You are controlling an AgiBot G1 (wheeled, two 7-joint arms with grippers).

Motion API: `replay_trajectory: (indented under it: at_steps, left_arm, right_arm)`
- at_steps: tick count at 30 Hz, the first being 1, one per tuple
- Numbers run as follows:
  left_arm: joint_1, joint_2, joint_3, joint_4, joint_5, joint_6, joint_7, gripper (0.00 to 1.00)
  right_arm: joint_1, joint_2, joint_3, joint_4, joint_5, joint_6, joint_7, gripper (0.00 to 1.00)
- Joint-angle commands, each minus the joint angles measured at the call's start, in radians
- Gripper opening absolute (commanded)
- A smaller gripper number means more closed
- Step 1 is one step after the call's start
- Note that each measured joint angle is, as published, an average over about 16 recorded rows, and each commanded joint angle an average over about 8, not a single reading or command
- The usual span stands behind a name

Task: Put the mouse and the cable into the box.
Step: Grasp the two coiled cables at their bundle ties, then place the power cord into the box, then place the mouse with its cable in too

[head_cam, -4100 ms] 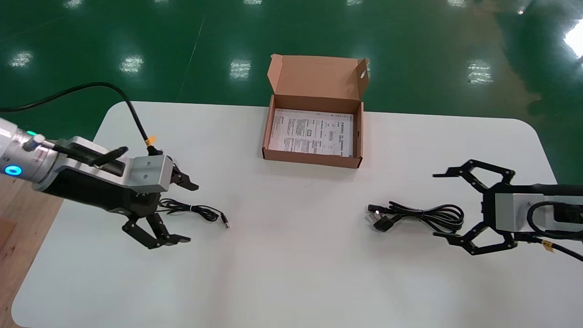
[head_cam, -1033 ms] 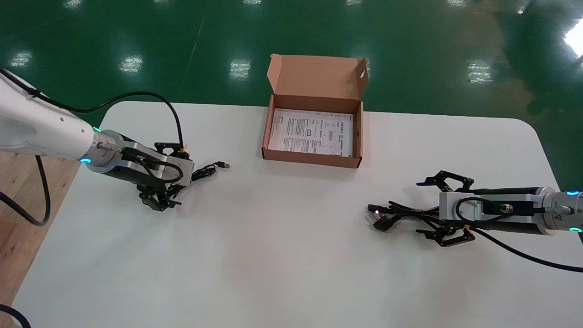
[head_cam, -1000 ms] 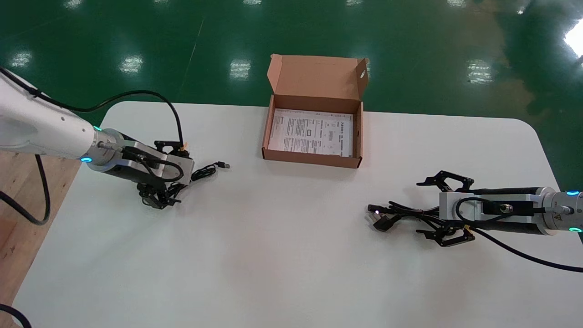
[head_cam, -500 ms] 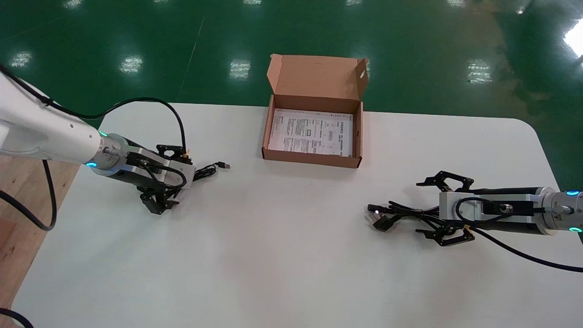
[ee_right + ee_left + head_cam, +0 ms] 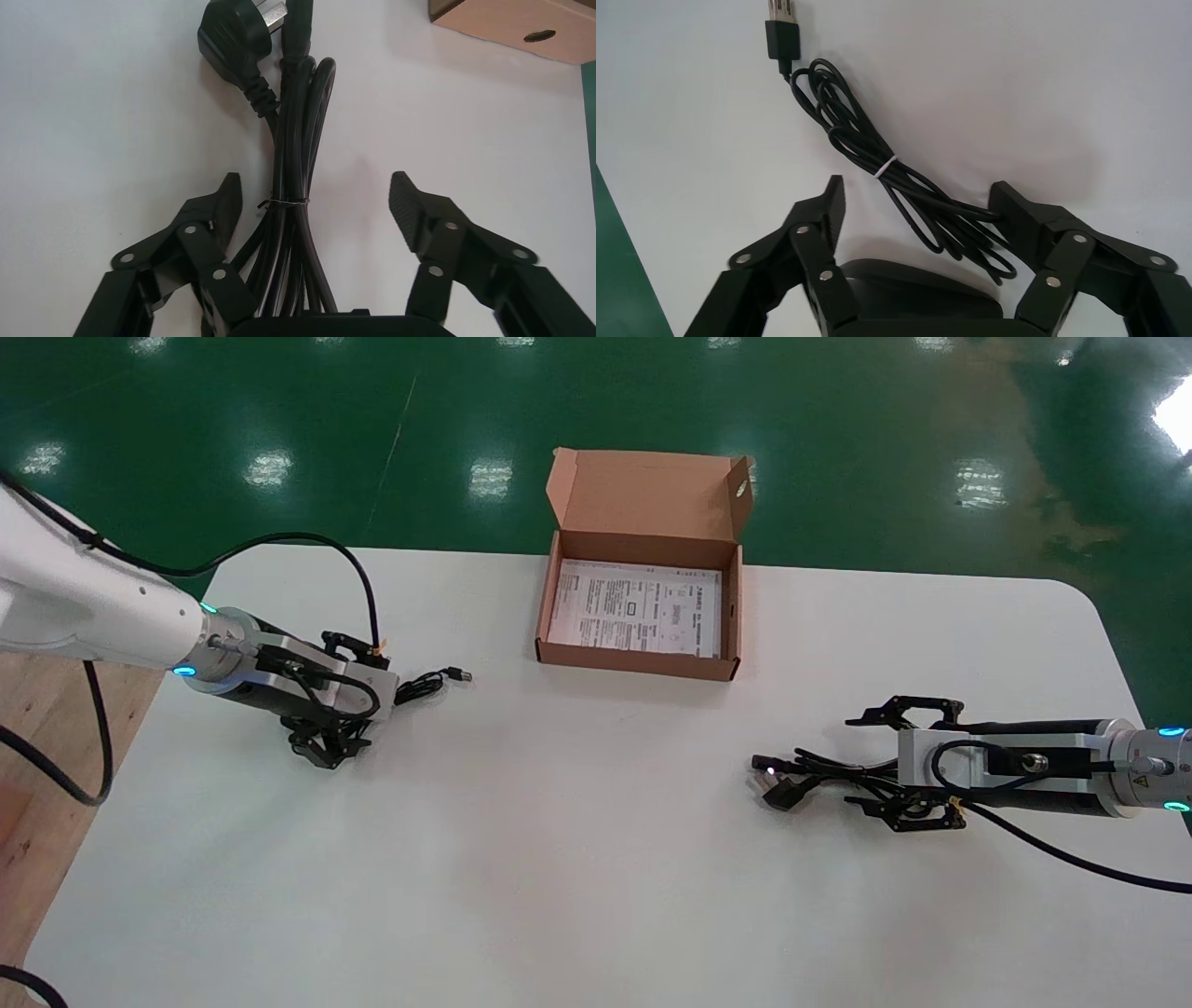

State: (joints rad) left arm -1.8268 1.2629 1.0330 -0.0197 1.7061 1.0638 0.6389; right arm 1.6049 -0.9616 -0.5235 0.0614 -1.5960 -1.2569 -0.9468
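The open cardboard box sits at the far edge of the table and holds a printed sheet. On the left, the left claw, fingers apart, straddles the mouse and its cord. On the right, the right claw, also spread, straddles the bundled cable.

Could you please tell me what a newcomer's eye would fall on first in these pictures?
Most striking is the open cardboard box at the far middle of the white table, lid up, with a printed sheet lying inside. On the robot's left, the left gripper stands open astride the mouse and its thin USB cable. On its right, the right gripper stands open astride a bundled black power cable.
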Motion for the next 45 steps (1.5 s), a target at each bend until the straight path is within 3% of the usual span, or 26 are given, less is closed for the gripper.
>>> replay_trajectory:
  at_steps: [1,24,31,38,45]
  left_arm:
    - [-0.001,0.0,0.0,0.0,0.0,0.001,0.0,0.0]
    - [-0.006,-0.002,-0.002,-0.002,-0.004,0.001,-0.002,0.0]
    - [-0.083,-0.028,-0.009,-0.013,-0.012,-0.001,-0.009,0.0]
    - [-0.248,-0.099,-0.015,-0.026,-0.016,-0.031,-0.03,0.0]
    - [-0.391,-0.119,-0.033,-0.069,-0.035,-0.104,-0.025,0.0]
  right_arm:
    - [0.0,0.0,0.0,0.0,0.0,0.0,0.0,0.0]
    - [0.003,0.002,0.001,0.003,0.001,0.003,-0.003,0.0]
    - [0.032,0.021,0.025,0.034,0.032,0.028,-0.029,0.0]
    - [0.096,-0.008,0.06,0.08,0.078,0.108,-0.016,0.0]
    - [0.137,-0.155,0.094,0.112,0.119,0.294,-0.005,0.0]
